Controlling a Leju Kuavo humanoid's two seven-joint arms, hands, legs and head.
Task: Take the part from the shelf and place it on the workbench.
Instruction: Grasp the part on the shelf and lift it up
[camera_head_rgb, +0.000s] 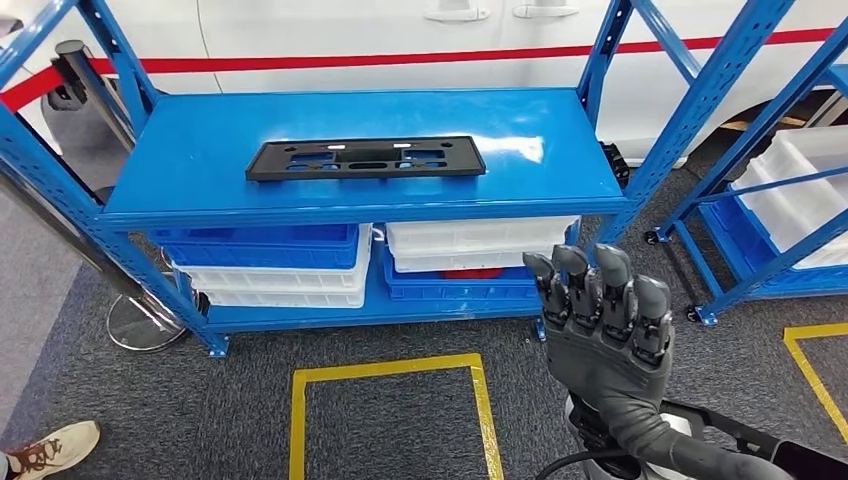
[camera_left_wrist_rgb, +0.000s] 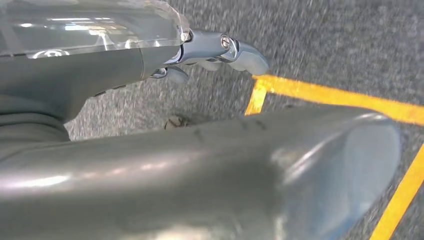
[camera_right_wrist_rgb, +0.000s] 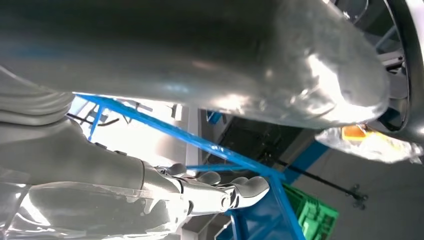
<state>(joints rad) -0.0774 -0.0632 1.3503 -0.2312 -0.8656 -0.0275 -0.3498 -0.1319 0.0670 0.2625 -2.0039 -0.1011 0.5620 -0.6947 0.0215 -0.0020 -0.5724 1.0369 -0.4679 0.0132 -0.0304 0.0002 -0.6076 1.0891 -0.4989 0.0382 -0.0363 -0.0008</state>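
Part: flat black plastic perforated plate (camera_head_rgb: 366, 158) lies untouched on the far blue metal shelf's (camera_head_rgb: 200, 190) top, centre.
Right hand (camera_head_rgb: 603, 320): raised near the shelf front, right of the plate, fingers apart, empty.
Left hand (camera_left_wrist_rgb: 215, 52): hangs over the grey carpet, nothing in it; fingers' spread unclear.
Progress: nothing done; reach, grasp, carry and placing remain.

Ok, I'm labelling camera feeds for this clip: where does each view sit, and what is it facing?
Head view: high on the body, facing forward and down at the blue shelf bearing the black part; right hand raised.
Left wrist view: behind the left hand, facing grey carpet with yellow floor lines.
Right wrist view: behind the right hand, facing blue shelf framing.
Head and left wrist views share the yellow lines.
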